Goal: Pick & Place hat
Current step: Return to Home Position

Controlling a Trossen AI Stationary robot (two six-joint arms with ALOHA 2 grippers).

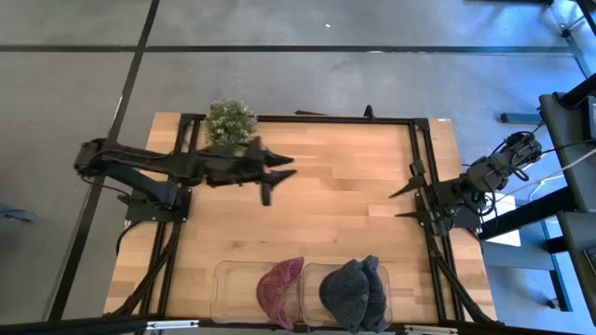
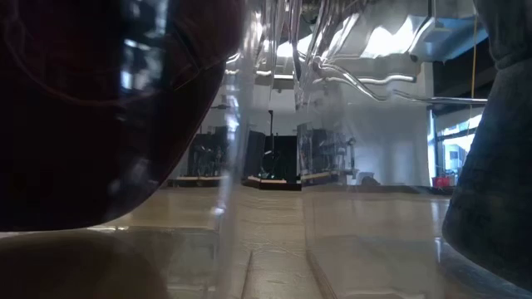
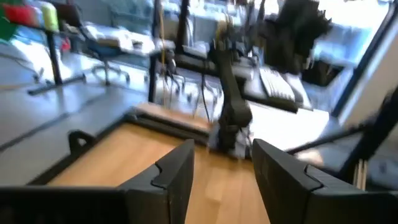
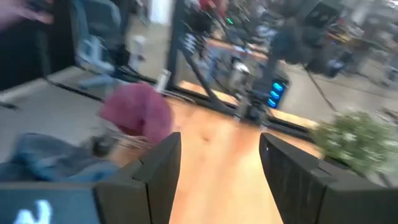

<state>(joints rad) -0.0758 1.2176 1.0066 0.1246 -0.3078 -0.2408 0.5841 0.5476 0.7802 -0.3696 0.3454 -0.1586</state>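
Observation:
A maroon hat (image 1: 279, 290) lies in the left clear tray at the table's near edge; in the low view it looms dark (image 2: 108, 108), and the right wrist view shows it too (image 4: 137, 115). A dark blue-grey hat (image 1: 356, 293) fills the right tray; it also shows in the low view (image 2: 490, 191) and the right wrist view (image 4: 43, 155). My left gripper (image 1: 281, 174) hovers open over the table's far middle, empty (image 3: 222, 177). My right gripper (image 1: 402, 203) is open and empty at the table's right edge (image 4: 219, 168).
A small green potted plant (image 1: 229, 121) stands at the far left edge, close behind my left arm (image 4: 357, 140). Two clear plastic trays (image 1: 237, 279) sit side by side at the near edge. Bare wood (image 1: 345, 205) lies between the two grippers.

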